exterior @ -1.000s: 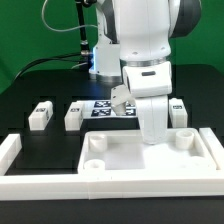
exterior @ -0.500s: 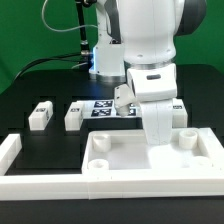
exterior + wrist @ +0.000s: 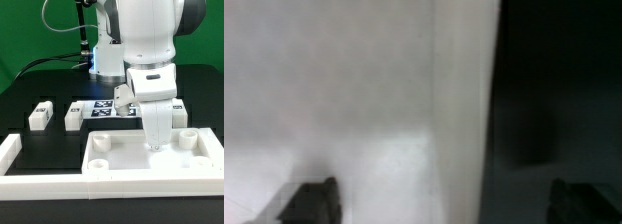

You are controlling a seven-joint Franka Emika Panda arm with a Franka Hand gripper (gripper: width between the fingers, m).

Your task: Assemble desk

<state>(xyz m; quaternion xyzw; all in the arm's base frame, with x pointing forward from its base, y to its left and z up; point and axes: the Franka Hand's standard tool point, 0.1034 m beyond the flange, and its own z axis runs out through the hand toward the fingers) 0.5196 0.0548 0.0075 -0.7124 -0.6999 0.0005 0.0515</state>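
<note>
The white tray-like tabletop (image 3: pixel 125 160) lies at the front of the black table, with round sockets at its corners. My gripper (image 3: pixel 157 145) points straight down at its far rim, towards the exterior view's right. In the wrist view the gripper (image 3: pixel 445 203) is open. One dark fingertip (image 3: pixel 310 202) is over the white tabletop (image 3: pixel 349 100) and the other is over the black table. Three white legs lie behind the tabletop: two at the exterior view's left (image 3: pixel 40 116) (image 3: pixel 74 116) and one at its right (image 3: pixel 181 113).
The marker board (image 3: pixel 103 108) lies flat behind the tabletop, between the legs. Long white border bars run along the front (image 3: pixel 60 190) and the left corner (image 3: pixel 10 150). A silver cylinder stand (image 3: pixel 103 62) and cables are at the back.
The gripper and the tabletop both shifted towards the exterior view's right between one second ago and half a second ago. Since then the gripper has opened.
</note>
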